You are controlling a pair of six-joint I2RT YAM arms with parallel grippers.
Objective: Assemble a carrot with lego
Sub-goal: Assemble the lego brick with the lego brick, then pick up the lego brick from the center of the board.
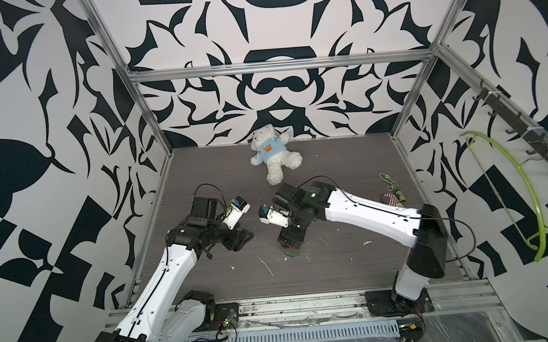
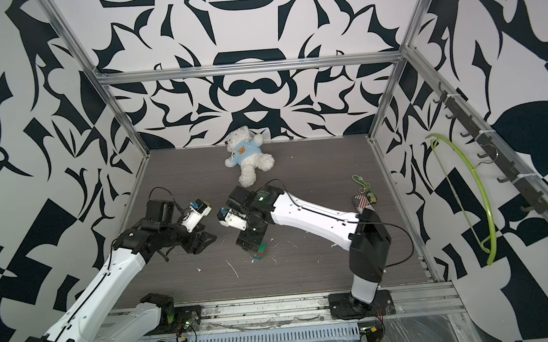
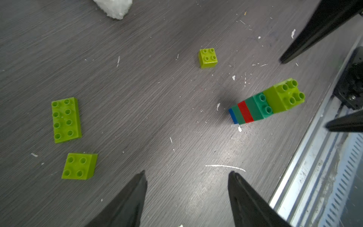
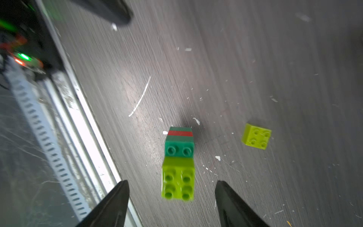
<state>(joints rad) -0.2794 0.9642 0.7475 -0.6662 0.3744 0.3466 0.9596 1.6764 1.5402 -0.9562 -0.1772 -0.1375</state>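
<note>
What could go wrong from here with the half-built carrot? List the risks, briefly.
The carrot stands upright on its small blue brick, tall and narrow; a nudge could topple it. The open right jaws flank its lime top brick, so a crooked retreat might knock it. Of three loose lime bricks, two lie close together and one lies apart; fetching one could mean reaching past the carrot.
</note>
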